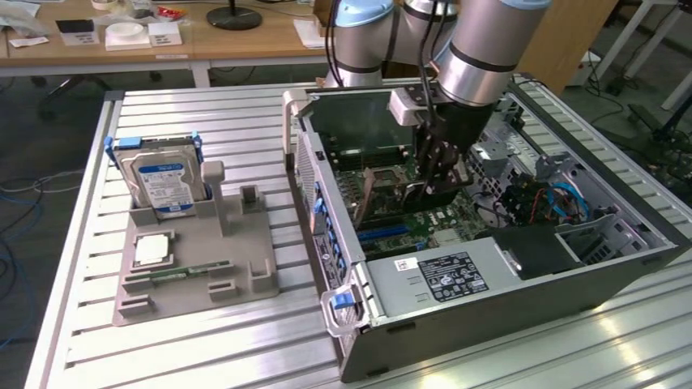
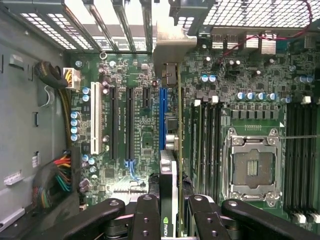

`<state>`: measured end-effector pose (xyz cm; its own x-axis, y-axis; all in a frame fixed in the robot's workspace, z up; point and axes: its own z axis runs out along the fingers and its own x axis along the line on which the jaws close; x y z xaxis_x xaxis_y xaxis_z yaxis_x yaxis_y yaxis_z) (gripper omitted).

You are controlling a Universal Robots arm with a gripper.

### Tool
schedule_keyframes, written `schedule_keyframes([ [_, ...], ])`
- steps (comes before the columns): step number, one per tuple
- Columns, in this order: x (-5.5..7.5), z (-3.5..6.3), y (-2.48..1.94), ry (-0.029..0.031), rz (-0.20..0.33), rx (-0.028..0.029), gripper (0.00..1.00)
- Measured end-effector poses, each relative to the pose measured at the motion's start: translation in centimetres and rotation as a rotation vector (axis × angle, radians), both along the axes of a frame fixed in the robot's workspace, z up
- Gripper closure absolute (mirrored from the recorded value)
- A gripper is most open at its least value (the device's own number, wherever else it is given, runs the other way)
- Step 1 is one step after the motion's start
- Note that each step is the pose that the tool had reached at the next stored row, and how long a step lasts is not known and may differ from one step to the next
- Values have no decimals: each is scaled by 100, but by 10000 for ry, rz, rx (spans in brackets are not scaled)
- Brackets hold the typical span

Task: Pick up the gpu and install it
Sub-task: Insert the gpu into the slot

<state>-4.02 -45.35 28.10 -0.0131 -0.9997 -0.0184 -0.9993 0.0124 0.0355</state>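
Observation:
My gripper point(image 1: 436, 174) reaches down into the open computer case point(image 1: 605, 279), over the motherboard point(image 1: 433, 219). It is shut on the gpu point(image 2: 169, 172), a thin card seen edge-on between the black fingers point(image 2: 145, 215). The card's silvery end bracket point(image 2: 172, 47) points toward the slotted rear wall of the case. The gpu runs along the blue expansion slot point(image 2: 162, 117) and partly hides it. I cannot tell whether the card touches the slot.
The empty processor socket point(image 2: 252, 167) and memory slots point(image 2: 205, 145) lie beside the card. Coloured cable bundles point(image 2: 60, 180) sit by the case wall. Outside the case, a grey fixture point(image 1: 194, 284) holds a blue-labelled hard drive point(image 1: 162, 182), a processor point(image 1: 151, 247) and a green memory stick point(image 1: 178, 275).

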Motion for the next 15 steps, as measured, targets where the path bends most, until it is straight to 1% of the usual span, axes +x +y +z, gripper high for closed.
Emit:
schedule_keyframes([
  [7, -51, -51, -8, -3, 31, 1, 73],
  [12, -127, -76, -8, -5, 33, 0, 73],
  [15, -158, -115, -8, -7, 33, 0, 73],
])
